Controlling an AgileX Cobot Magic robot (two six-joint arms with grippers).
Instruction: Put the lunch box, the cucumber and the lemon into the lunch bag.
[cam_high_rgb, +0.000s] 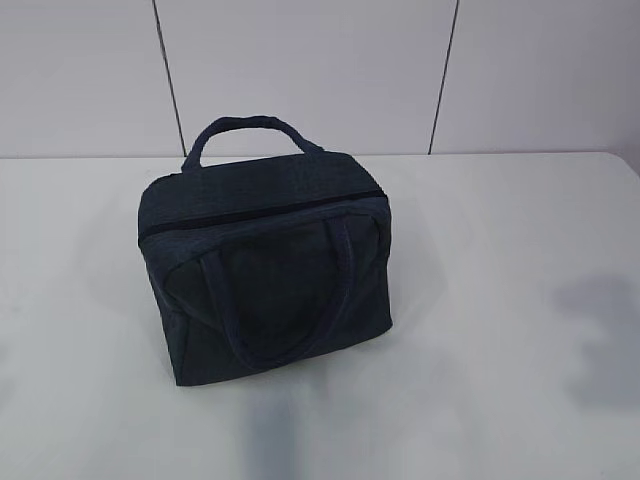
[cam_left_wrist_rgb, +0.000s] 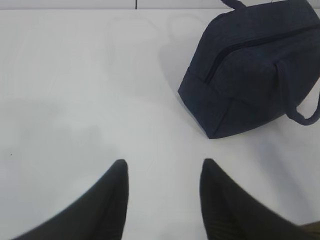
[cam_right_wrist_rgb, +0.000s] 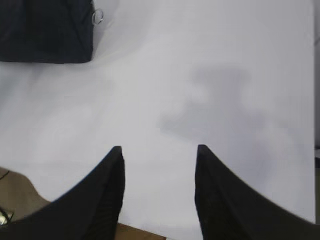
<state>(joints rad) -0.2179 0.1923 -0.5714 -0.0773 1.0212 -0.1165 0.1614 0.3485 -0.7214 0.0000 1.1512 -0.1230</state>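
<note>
The white table (cam_high_rgb: 500, 400) fills the lower part of the exterior view, and its far edge runs straight across at about 12 o'clock, where it meets the wall. The wall (cam_high_rgb: 300, 70) is made of pale grey panels, with two thin dark seams (cam_high_rgb: 168, 75) going down to the table, one toward 11 o'clock and one toward 1 o'clock. On the table surface there are soft grey shadows (cam_high_rgb: 600, 330), one at 3 o'clock and one narrow band at 6 o'clock in the exterior view.
</note>
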